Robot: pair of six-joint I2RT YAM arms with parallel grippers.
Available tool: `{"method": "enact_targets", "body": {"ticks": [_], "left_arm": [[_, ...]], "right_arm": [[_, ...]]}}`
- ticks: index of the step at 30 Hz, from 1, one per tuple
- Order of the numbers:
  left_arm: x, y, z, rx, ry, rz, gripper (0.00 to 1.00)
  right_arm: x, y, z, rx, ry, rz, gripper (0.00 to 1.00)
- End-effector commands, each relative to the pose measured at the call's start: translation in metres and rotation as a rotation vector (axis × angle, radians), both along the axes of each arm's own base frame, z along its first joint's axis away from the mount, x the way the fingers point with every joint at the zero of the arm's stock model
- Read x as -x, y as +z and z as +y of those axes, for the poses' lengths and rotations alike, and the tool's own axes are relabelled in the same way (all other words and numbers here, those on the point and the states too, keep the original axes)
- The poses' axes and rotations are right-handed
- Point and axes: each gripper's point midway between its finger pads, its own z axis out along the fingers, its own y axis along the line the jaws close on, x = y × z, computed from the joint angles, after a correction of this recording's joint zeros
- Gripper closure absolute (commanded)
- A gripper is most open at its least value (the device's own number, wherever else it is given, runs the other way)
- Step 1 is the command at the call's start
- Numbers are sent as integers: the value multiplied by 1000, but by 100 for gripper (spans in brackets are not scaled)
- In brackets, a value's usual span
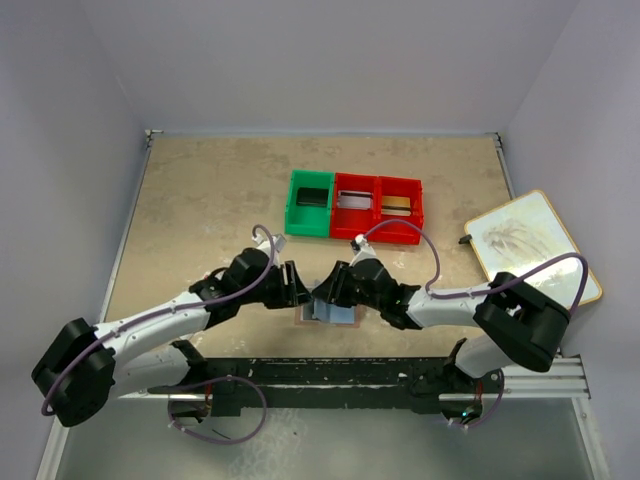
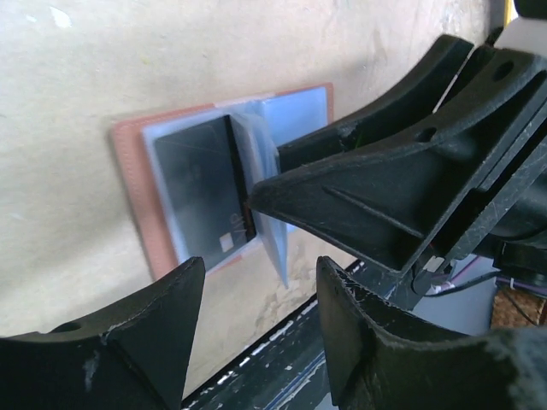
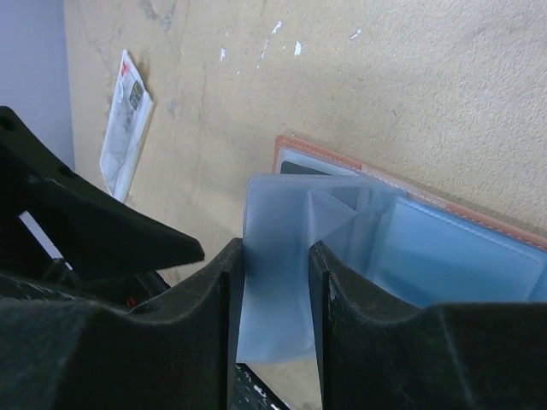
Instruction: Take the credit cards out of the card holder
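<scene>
**Fig. Card holder opened; sleeve leaf lifted to expose a card**

Found the left gripper (image 2: 261, 273) about half open and empty, poised just left of the card holder (image 1: 330, 312). Noted the card holder lying open and flat on the table (image 1: 200, 200) between both grippers, with a dark card (image 2: 201, 188) seated in a clear sleeve on its left half. Found the right gripper (image 3: 275, 252) narrowly parted just right of it, with a blue-grey sleeve leaf (image 3: 278, 205) standing between the jaws. Could not tell whether pinched or merely straddled. Judged the step in hand as exposing that card, not yet withdrawn. Judged the next move to call for the leaf held raised and the left gripper closing on the card's free edge.
</scene>
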Motion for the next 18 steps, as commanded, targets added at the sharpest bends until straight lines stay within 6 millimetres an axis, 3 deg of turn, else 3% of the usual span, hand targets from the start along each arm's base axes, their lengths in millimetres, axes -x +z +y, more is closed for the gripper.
{"method": "enact_targets", "body": {"ticks": [1, 12, 15, 18], "left_arm": [[1, 16, -29, 102, -39, -48, 47], [0, -10, -54, 25, -52, -55, 58], [-2, -12, -59, 5, -51, -69, 66], [-5, -14, -61, -26, -45, -88, 82]], "right_arm": [[-4, 18, 5, -70, -5, -33, 63], [-6, 16, 2, -64, -4, -33, 63], [-6, 17, 1, -66, -4, -33, 62], [-6, 19, -1, -71, -8, -37, 61]]}}
